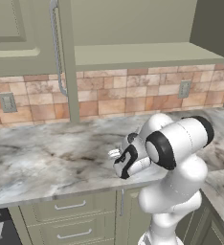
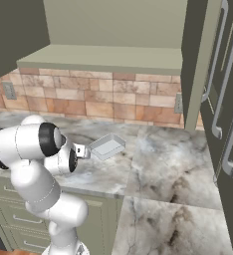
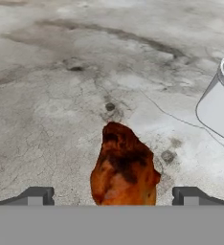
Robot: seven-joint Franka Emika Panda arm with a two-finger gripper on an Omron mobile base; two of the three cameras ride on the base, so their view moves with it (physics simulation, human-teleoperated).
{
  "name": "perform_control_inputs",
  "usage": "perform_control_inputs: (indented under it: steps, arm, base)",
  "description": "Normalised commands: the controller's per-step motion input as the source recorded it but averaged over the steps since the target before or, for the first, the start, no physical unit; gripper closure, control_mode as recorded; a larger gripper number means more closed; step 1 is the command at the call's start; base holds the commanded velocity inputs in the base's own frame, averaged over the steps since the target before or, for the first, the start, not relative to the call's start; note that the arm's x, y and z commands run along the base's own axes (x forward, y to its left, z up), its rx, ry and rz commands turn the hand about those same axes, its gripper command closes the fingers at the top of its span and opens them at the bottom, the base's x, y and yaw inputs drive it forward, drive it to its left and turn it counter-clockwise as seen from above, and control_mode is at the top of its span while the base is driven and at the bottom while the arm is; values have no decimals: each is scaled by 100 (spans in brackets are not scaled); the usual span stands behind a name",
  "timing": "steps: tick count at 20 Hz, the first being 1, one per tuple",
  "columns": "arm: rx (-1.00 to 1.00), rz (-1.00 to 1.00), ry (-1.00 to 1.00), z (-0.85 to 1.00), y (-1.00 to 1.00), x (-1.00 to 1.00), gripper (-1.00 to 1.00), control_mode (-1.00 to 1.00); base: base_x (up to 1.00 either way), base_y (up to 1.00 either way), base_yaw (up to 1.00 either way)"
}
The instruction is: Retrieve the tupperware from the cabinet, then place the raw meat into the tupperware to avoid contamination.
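Reddish-brown and orange-tinged, the raw meat [image 3: 124, 167] is seen in the hand view as a lumpy, glistening chunk lying on the counter [image 3: 61, 95], squarely between the two dark fingertips [image 3: 35, 196], which are spread well apart with the chunk not yet touched by either. Its long axis is judged to run away from the hand, roughly across the line joining the tips, so a closing of the fingers would be met by its narrower sides. Whether the tips have been brought low enough for a grasp cannot be told. To the right of the meat, apart from it, the tupperware [image 3: 218, 112] is cut by the frame edge; in the right base view it [image 2: 107, 146] is shown as a shallow, pale, slightly translucent rectangle resting on the marbled grey stone just beyond the gripper [image 2: 83, 151]. In the left base view the gripper [image 1: 116, 154] is held low over the counter's front part. Above, the cabinet [image 2: 103, 30] is seen with its doors swung wide, its plain olive-green interior matte and smooth against the rough brick-patterned backsplash [image 1: 133, 91].
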Motion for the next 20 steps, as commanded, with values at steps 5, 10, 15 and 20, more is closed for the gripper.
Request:
perform_control_inputs:
  steps: [5, 10, 15, 20]
  arm:
    - [0, 0, 0, -3, 0, 4, 100, -100]
    - [0, 0, 0, 0, 0, 0, 100, -100]
    - [0, -1, 0, 7, 0, 0, 100, -100]
    - [0, -6, -4, 50, 0, 0, 100, -100]
  base:
    - [0, 0, 0]
    - [0, 0, 0]
    - [0, 0, 0]
    - [0, 0, 0]
